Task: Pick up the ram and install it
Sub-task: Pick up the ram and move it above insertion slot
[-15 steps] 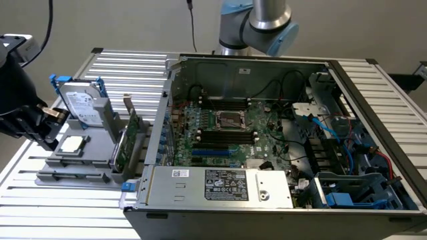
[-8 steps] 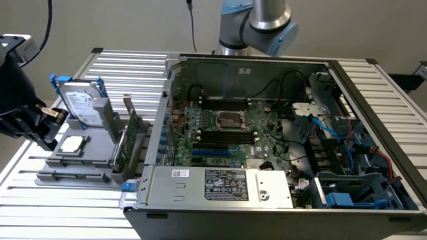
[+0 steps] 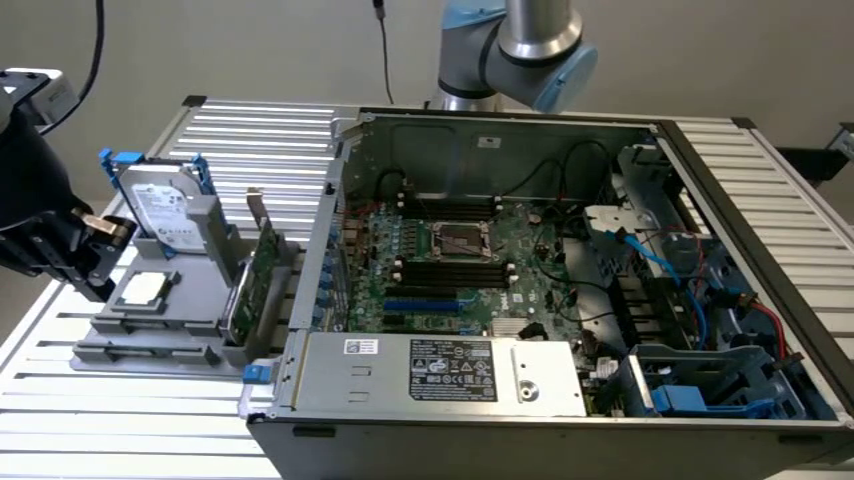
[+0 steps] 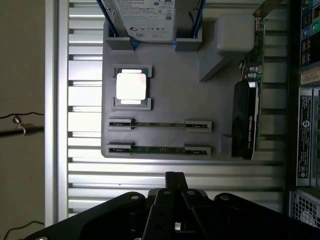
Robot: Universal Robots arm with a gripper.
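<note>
Two ram sticks stand on edge in the grey holder: one ram nearer the processor, the other ram along the holder's rim. My gripper hovers above the slatted table just off that rim, beside the second stick, touching neither. Its black fingers are pressed together with nothing between them. In the exterior view my gripper hangs at the left end of the grey holder. The open computer case shows black memory slots around the processor socket.
On the holder also rest a hard drive, a processor chip and a tall green expansion card. The case's power supply lies at its near side. A black cable hangs beside the table edge.
</note>
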